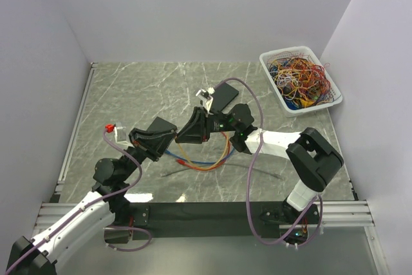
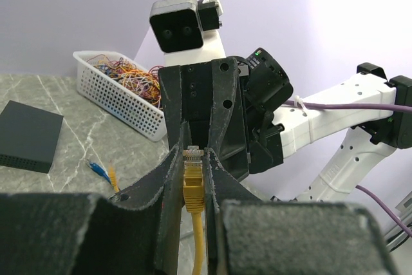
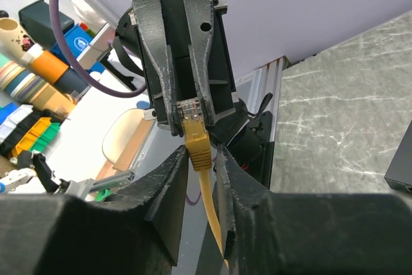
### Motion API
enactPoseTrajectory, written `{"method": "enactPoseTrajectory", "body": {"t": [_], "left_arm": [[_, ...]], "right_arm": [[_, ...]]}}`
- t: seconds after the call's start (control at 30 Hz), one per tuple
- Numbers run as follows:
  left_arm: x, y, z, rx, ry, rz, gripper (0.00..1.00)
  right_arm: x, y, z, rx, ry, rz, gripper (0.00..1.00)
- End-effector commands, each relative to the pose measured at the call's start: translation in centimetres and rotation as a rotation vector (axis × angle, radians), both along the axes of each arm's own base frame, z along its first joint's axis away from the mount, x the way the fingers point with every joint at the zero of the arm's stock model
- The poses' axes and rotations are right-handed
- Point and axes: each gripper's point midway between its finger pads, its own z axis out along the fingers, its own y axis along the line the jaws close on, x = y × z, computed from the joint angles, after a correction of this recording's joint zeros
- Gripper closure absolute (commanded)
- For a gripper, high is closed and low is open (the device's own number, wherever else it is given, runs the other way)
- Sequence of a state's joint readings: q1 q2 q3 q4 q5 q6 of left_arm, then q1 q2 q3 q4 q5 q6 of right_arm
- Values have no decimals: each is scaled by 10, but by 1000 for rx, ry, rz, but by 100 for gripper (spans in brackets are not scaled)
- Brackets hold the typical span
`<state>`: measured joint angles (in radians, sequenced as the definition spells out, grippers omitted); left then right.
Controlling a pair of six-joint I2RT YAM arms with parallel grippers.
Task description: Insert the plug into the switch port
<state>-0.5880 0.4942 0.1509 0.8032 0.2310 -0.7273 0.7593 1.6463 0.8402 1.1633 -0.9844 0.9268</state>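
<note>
Clutter: loose leads lie on the tabletop [image 1: 141, 88] under the two arms. They are a yellow lead [image 1: 222, 151], a blue lead [image 1: 196, 161], a red lead [image 1: 181, 156] and a thin dark lead [image 1: 172, 174] nearer the bases.
Blocking: the right arm's wrist and camera sit between the plug and the switch. In the top view the camera overlaps the switch's near-left corner.
Harness: a purple cable [image 1: 254, 159] loops off the right arm, over the tabletop and down to the base rail.
Basket: a white mesh basket [image 2: 122, 104] sits at the far right corner, well apart from the switch.
Basket contents: a dense tangle of wires [image 1: 302, 75] in red, yellow, orange and blue, heaped to the rim.
Switch: a flat black box [image 1: 223, 96] lies flat on the tabletop beyond the tools. Its ports can't be made out in any view.
Plug: the yellow-booted plug [image 2: 193, 188] is held mid-air between the two tools and is not in the switch. Its clear head points up and its cable hangs down.
Left tool: the left tool [image 2: 193, 156] is nearly closed, with its pads against both sides of the yellow boot.
Right tool: the right tool [image 3: 201, 152] faces the left one tip to tip. Its fingers are a narrow slot around the lower boot and cable. I can't tell whether they actually touch.
</note>
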Motion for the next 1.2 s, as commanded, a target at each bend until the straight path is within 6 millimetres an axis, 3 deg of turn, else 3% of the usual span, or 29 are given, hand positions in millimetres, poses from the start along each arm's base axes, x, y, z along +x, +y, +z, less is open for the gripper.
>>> {"method": "enactPoseTrajectory", "body": {"t": [0.0,0.13,0.3,0.43,0.77,0.93,1.17], "left_arm": [[-8,3,17,-51,-50,-19,99],[-7,4,16,-51,-46,-13,100],[-3,5,15,-52,-32,5,99],[7,7,5,-29,24,46,98],[34,20,-8,63,132,204,57],[41,23,-23,125,179,246,47],[55,36,-31,167,217,344,39]], "right_arm": [[-2,5,19,58,-58,9,70],[-3,5,16,55,-55,12,77],[-2,4,17,59,-56,11,99],[-3,4,15,48,-59,5,100],[10,-3,-2,-59,-91,-88,100],[41,-12,-22,-198,-100,-255,100],[72,-42,-19,-308,-153,-459,100]]}}
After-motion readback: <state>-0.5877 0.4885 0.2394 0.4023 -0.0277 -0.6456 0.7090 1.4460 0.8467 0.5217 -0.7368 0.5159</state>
